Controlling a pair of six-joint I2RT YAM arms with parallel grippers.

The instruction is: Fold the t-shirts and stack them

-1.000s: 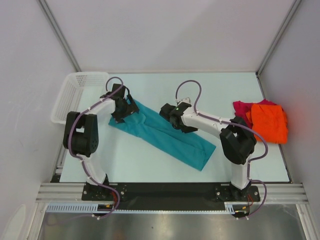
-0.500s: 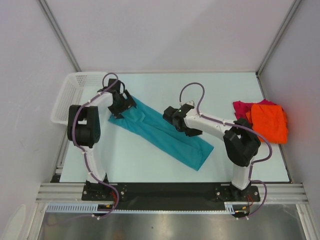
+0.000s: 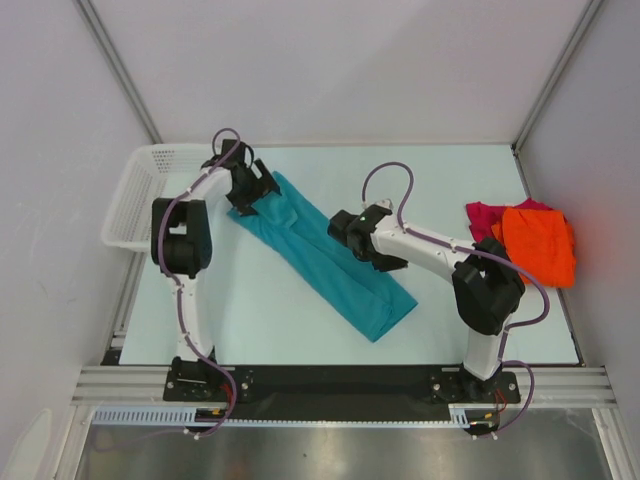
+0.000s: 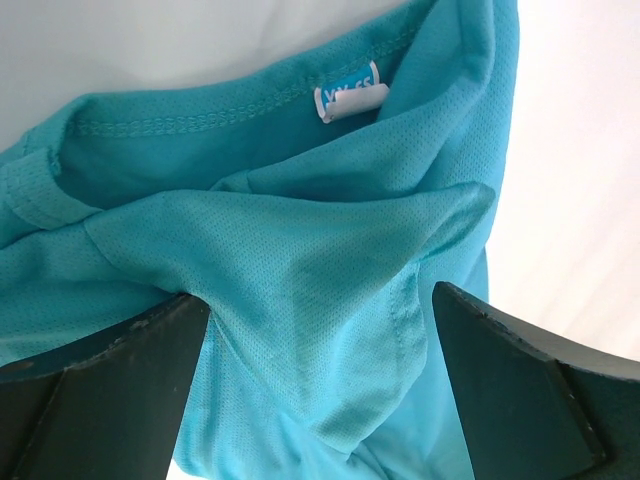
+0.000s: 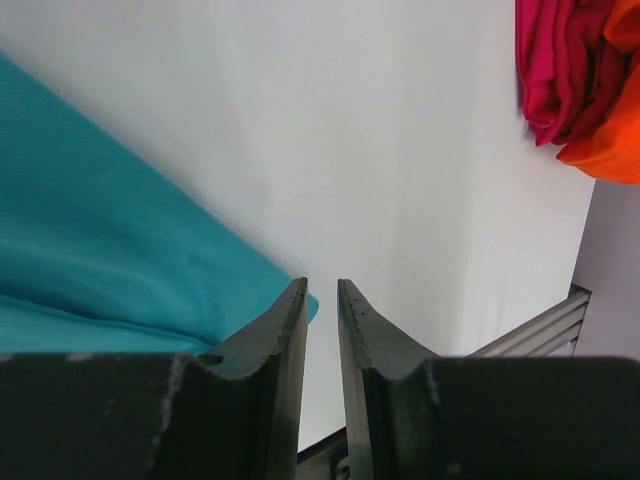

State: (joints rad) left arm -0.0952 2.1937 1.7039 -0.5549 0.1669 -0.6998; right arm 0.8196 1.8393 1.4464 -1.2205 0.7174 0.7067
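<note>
The teal-blue t-shirt point(image 3: 325, 262) is laid in a long diagonal strip across the worktop point(image 3: 450, 180), so folding is judged half done. The left tool point(image 4: 320, 295) is spread wide over the collar. The right tool point(image 5: 320, 290) is nearly closed at the hem edge, and no cloth is pinched. Next, a collar pinch is called for. The white label point(image 4: 350, 100) can be read only in part.

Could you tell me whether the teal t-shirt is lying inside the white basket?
No, the teal t-shirt lies stretched out on the table, outside the basket.
</note>
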